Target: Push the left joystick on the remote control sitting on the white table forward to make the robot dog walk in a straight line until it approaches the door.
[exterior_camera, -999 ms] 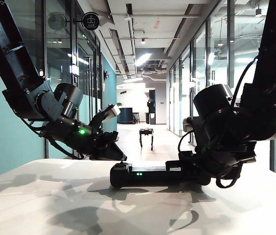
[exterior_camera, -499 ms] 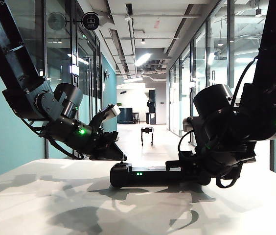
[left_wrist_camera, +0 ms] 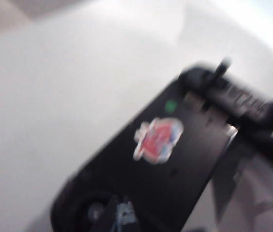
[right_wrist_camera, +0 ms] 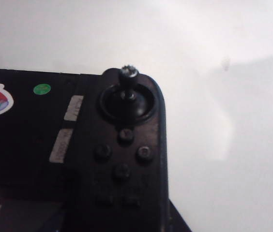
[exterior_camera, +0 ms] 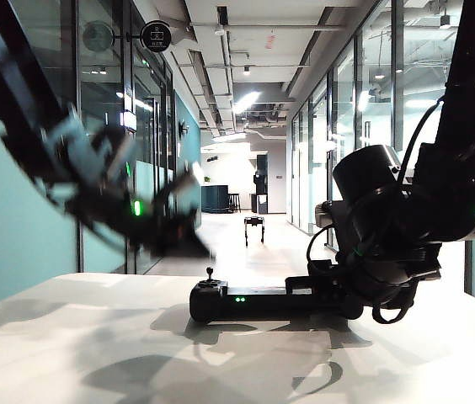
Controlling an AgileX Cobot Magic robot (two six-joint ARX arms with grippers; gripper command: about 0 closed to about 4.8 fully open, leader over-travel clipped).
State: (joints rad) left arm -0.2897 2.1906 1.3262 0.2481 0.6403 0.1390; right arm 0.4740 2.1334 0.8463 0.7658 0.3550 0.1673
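Observation:
The black remote control point(exterior_camera: 254, 300) lies on the white table point(exterior_camera: 69, 337). Its left joystick point(exterior_camera: 210, 273) stands upright and free. My left gripper point(exterior_camera: 189, 246), blurred by motion, hangs just above and left of the stick with its jaws together. In the left wrist view the left gripper point(left_wrist_camera: 119, 216) is over the joystick well, next to the stick's cap point(left_wrist_camera: 95, 212). My right gripper point(exterior_camera: 326, 290) is shut on the remote control's right end. The right wrist view shows the other stick point(right_wrist_camera: 128, 77). The robot dog point(exterior_camera: 254, 225) stands far down the corridor.
Glass walls line both sides of the corridor beyond the table. The remote control point(left_wrist_camera: 175, 159) carries a reddish logo sticker point(left_wrist_camera: 158, 140) and a green light point(left_wrist_camera: 170, 106). Bare white tabletop point(right_wrist_camera: 233, 96) lies to the right of the remote control.
My left gripper has lifted up and away off the left joystick, which now stands free. The robot dog has walked slightly farther down the corridor. The right arm has not moved.

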